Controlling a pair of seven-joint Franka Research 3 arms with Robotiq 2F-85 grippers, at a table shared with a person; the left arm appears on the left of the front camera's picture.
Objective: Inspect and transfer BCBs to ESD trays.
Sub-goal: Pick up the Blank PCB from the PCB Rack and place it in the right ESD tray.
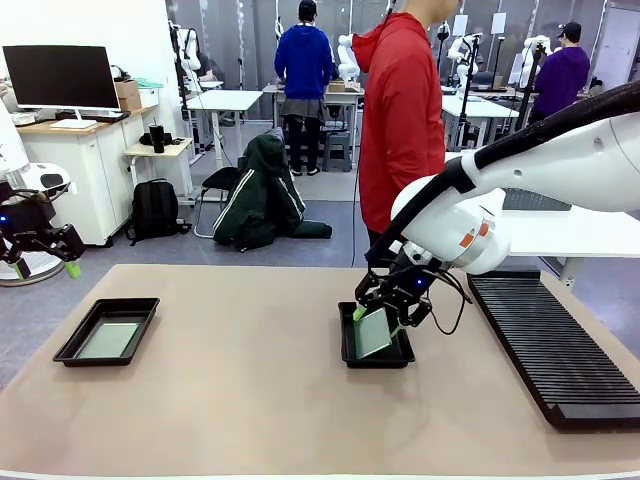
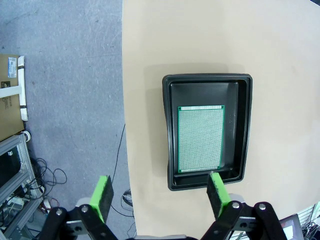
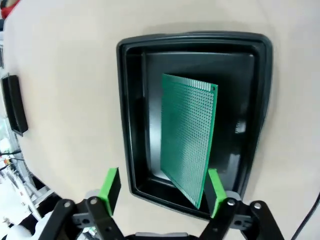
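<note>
One BCB [image 2: 200, 138] in left tray [image 1: 70, 344], another [image 1: 372, 333] seemingly tilted in right tray [image 1: 346, 350]

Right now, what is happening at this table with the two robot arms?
The right gripper hangs open above the middle tray, and a green board lies tilted inside it, not flat yet. The left gripper is open too, raised above the table's left edge near the left tray, where another board lies flat. A person in red stands at the far side.

Bare table [image 1: 240, 390] across centre and lower left, left tray [image 1: 107, 331] at left edge, ribbed rack [image 1: 555, 345] along right side, right arm [image 1: 520, 180] over centre-right tray [image 1: 375, 350]
</note>
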